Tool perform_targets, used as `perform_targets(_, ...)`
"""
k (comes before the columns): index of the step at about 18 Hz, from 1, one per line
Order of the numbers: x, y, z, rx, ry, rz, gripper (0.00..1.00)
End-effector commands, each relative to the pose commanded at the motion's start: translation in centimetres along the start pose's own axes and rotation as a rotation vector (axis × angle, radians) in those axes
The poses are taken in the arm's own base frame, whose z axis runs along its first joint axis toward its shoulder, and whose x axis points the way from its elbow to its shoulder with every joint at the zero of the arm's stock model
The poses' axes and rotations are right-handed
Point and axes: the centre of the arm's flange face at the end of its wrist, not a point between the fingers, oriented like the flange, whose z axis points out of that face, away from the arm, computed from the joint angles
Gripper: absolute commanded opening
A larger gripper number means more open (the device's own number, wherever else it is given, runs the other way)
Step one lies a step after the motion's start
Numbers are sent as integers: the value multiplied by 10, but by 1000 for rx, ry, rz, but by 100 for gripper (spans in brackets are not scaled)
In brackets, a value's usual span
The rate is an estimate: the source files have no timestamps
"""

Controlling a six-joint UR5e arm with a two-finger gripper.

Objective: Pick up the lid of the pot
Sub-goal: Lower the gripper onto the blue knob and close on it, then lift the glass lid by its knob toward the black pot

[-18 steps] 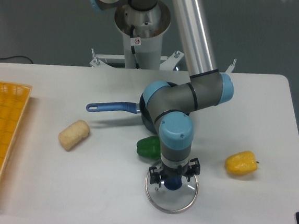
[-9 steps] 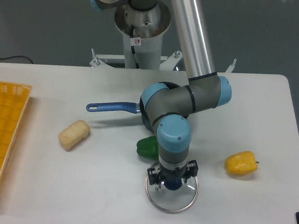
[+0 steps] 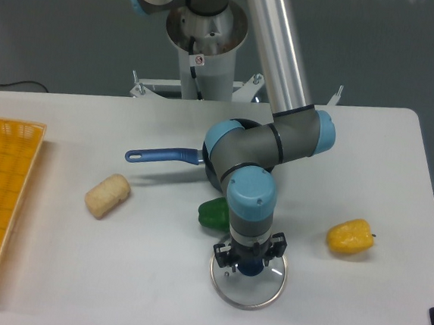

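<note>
On the counter (image 3: 146, 278), the arm (image 3: 214, 25) brings its claw (image 3: 253, 261) down at the lid (image 3: 247, 293).
An orange crate (image 3: 10, 135) stands at the view's left edge; behind the claw lies a dark pan (image 3: 211, 173) with a blue handle (image 3: 160, 155). The claw's fingers flank the lid's navy knob (image 3: 251, 267), though I cannot tell whether they grip it. The lid lies flat, near a yellow item (image 3: 350, 236) and a green one (image 3: 214, 213).

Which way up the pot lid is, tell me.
Upright, knob side up: the dark blue knob stands on top of the clear pot lid, with the round rim spread below it.
</note>
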Motion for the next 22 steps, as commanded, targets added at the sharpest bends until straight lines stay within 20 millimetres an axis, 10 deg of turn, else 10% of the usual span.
perform_targets(8, 3, 0, -1, 0, -1, 5, 54)
perform_targets(22, 2, -2, -35, 36, -7, 85, 53)
